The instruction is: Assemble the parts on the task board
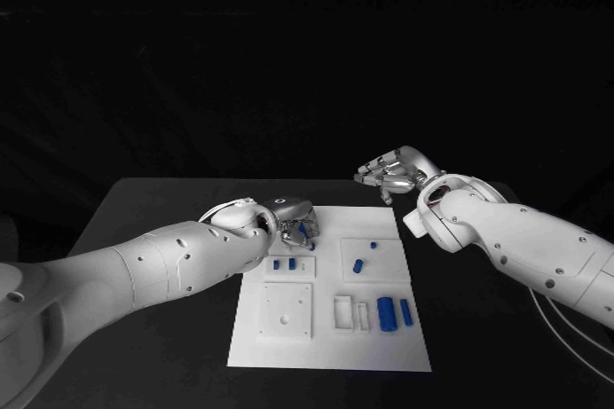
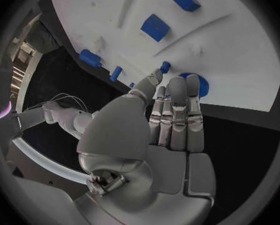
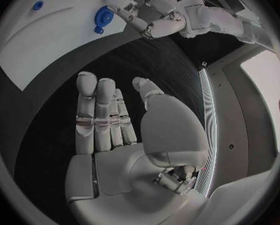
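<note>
The white task board [image 1: 333,338] lies in the middle of the black table. My left hand [image 1: 292,218] hovers at its far left corner, fingers stretched out and holding nothing. Its fingertips [image 2: 177,82] reach over a round blue part [image 2: 201,86] that lies on the board, and its thumb tip is beside a small blue peg [image 2: 165,66]. The same round part [image 3: 104,17] appears in the right wrist view just ahead of the left hand [image 3: 153,14]. My right hand [image 1: 394,176] hangs above the table beyond the board's far right corner, with empty fingers [image 3: 96,115] extended.
Blue parts lie across the board: a short one [image 1: 359,267], a small peg [image 1: 373,245], two long bars [image 1: 385,314] [image 1: 405,312] and a pair [image 1: 284,263] near the left edge. White raised blocks [image 1: 287,310] sit on the board's near half. Bare black table surrounds the board.
</note>
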`<action>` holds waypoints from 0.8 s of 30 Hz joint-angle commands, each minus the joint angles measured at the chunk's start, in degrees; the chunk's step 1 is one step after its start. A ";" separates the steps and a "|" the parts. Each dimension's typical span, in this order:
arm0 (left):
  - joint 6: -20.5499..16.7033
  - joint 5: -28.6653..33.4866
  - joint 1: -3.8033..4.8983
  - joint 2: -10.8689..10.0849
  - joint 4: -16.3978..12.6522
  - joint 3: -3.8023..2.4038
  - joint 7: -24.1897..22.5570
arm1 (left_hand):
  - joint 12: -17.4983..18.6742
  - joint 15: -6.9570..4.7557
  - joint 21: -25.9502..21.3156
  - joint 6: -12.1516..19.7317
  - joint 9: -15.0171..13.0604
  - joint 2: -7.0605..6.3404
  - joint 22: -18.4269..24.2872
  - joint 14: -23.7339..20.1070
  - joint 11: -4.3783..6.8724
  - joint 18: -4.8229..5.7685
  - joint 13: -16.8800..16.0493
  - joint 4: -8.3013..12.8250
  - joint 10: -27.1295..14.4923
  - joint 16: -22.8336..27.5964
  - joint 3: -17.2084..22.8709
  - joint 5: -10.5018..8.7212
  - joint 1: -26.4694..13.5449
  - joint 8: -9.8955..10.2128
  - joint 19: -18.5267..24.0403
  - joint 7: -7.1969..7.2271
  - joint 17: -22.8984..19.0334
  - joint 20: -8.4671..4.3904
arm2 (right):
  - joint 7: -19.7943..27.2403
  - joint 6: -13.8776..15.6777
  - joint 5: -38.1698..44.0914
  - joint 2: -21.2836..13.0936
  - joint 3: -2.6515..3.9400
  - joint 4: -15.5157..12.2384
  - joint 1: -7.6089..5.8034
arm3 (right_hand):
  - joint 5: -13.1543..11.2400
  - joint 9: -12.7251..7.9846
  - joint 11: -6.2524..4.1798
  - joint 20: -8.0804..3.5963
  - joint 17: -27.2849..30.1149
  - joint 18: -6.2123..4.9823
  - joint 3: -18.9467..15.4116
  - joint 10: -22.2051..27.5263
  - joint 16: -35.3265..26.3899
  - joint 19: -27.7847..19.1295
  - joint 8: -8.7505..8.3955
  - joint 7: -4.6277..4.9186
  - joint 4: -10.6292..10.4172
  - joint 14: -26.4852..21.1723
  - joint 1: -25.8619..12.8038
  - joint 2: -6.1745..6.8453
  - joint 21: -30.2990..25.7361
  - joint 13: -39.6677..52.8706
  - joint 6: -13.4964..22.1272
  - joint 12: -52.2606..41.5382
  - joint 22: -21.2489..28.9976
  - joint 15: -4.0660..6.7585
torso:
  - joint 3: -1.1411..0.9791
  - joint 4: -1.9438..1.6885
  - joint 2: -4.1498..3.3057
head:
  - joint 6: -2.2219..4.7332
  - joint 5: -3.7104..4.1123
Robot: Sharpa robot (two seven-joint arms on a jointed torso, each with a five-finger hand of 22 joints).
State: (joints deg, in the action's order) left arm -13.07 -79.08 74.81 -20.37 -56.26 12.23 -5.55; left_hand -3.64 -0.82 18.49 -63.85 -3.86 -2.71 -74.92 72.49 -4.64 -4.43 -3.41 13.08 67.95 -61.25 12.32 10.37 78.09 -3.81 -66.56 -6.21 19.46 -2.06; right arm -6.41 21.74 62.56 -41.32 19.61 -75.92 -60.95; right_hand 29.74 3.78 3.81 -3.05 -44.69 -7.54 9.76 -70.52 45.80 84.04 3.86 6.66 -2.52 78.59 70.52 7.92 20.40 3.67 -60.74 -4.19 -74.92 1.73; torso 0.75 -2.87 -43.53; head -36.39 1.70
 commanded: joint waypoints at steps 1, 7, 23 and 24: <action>2.03 -1.50 -0.12 0.28 0.24 0.07 -0.65 | 0.30 0.06 -0.39 0.64 0.04 -0.27 -1.13 0.27 -0.08 -0.70 0.08 -0.12 -0.94 -0.24 -0.37 -0.08 -0.41 0.21 -0.25 -0.06 0.06 0.17 | 0.69 -0.61 0.64 0.02 0.02 -0.24 0.02 | 0.41 -0.04 0.04 0.36 0.17 -0.59 0.20 0.33 0.39 1.24 -0.27 0.36 0.11 -0.04 -0.46 0.20 -0.29 -0.07 -0.08 0.28 -1.72 -0.21 | 0.02 -0.01 -0.04 | -0.07 0.00; 2.56 -1.56 -0.23 0.52 0.77 0.16 -0.59 | 0.33 0.12 -0.62 0.79 0.02 -0.31 -1.11 0.47 -0.20 -0.83 0.08 -0.57 -1.49 -0.45 -0.48 -0.06 -0.55 0.19 -0.64 -0.09 0.07 0.27 | 0.66 -0.58 0.65 0.01 0.02 -0.41 0.02 | 0.41 -0.04 0.04 0.36 0.17 -0.59 0.20 0.33 0.39 1.24 -0.27 0.36 0.11 -0.04 -0.46 0.20 -0.29 -0.07 -0.08 0.28 -1.72 -0.21 | 0.04 0.00 0.05 | -0.23 0.13; 2.41 -1.51 -0.66 1.13 1.87 0.18 -0.72 | 0.32 -0.31 -0.29 0.60 0.01 -0.01 -1.29 0.84 0.13 -0.76 0.08 -1.14 -1.12 -1.49 0.41 0.02 -0.25 0.18 -1.22 0.02 0.34 -0.06 | 0.72 -0.51 0.85 0.03 0.03 -0.79 -0.01 | 0.42 -0.03 0.04 0.36 0.56 -0.62 0.13 0.35 0.60 1.39 -0.26 0.35 0.09 -0.07 -0.41 0.19 -0.77 -0.07 -0.09 0.25 -1.77 -0.22 | 0.04 -0.01 0.03 | -0.39 0.28; 2.38 -1.51 -0.72 1.19 2.00 0.18 -0.75 | 0.32 -0.32 -0.28 0.59 0.02 -0.01 -1.29 0.84 0.13 -0.75 0.08 -1.14 -1.10 -1.50 0.43 0.02 -0.25 0.18 -1.22 0.02 0.34 -0.07 | 0.72 -0.51 0.85 0.01 0.03 -0.81 -0.01 | 0.42 -0.03 0.04 0.36 0.56 -0.62 0.13 0.35 0.60 1.39 -0.26 0.35 0.09 -0.07 -0.41 0.19 -0.77 -0.07 -0.09 0.25 -1.77 -0.22 | 0.05 -0.01 0.00 | -0.41 0.31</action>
State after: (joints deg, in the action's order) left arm -11.12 -80.30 74.14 -19.40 -54.33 12.42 -5.61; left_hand -3.64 -1.02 18.00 -63.44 -3.87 -2.94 -74.90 73.10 -4.81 -4.37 -3.41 11.89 66.97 -62.57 12.44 10.37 77.86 -3.82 -67.48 -6.23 19.73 -2.16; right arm -6.32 21.74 62.80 -41.32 19.62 -76.58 -60.97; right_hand 29.96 3.78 3.79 -3.05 -44.18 -7.41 9.76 -70.52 46.21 84.04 3.86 6.65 -2.53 78.60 70.52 7.92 19.83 3.68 -60.74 -4.19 -74.91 1.74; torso 0.79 -2.91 -43.47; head -36.78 1.97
